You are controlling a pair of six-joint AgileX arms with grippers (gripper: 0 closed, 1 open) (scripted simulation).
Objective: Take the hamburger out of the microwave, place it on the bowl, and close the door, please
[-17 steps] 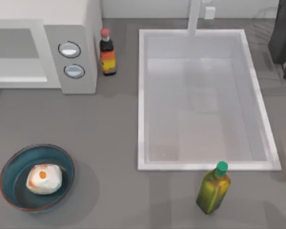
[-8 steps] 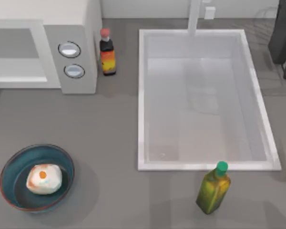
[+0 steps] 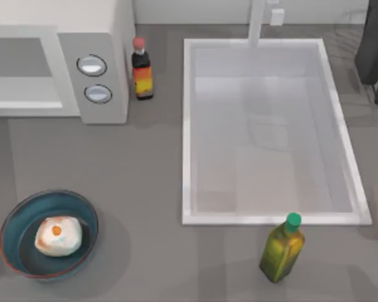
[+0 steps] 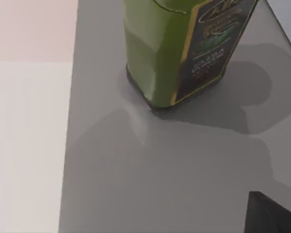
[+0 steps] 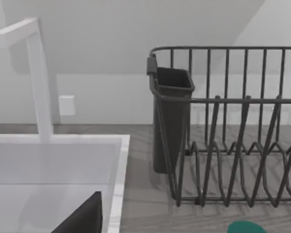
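Note:
The hamburger [image 3: 58,235], a pale lump with an orange spot, lies inside the dark teal bowl [image 3: 22,217] at the table's front left. At the back left stands the white-grey microwave [image 3: 104,38] with two silver dials. Its door [image 3: 16,58] is swung open, out of the top view. A dark piece of my left gripper [image 4: 274,213] shows at the corner of the left wrist view, above the grey table near a green oil bottle [image 4: 184,48]. In the right wrist view a dark piece of my right gripper [image 5: 82,218] hangs over the sink's [image 5: 53,160] edge.
A white sink [image 3: 271,132] with a tap [image 5: 39,82] takes up the table's right half. A sauce bottle [image 3: 142,69] stands beside the microwave. The green oil bottle [image 3: 282,248] stands in front of the sink. A dark dish rack [image 5: 233,145] stands at the back right.
Only a faint shadow along the table's left side has shifted to the right. The hamburger, bowl and bottles stand as before.

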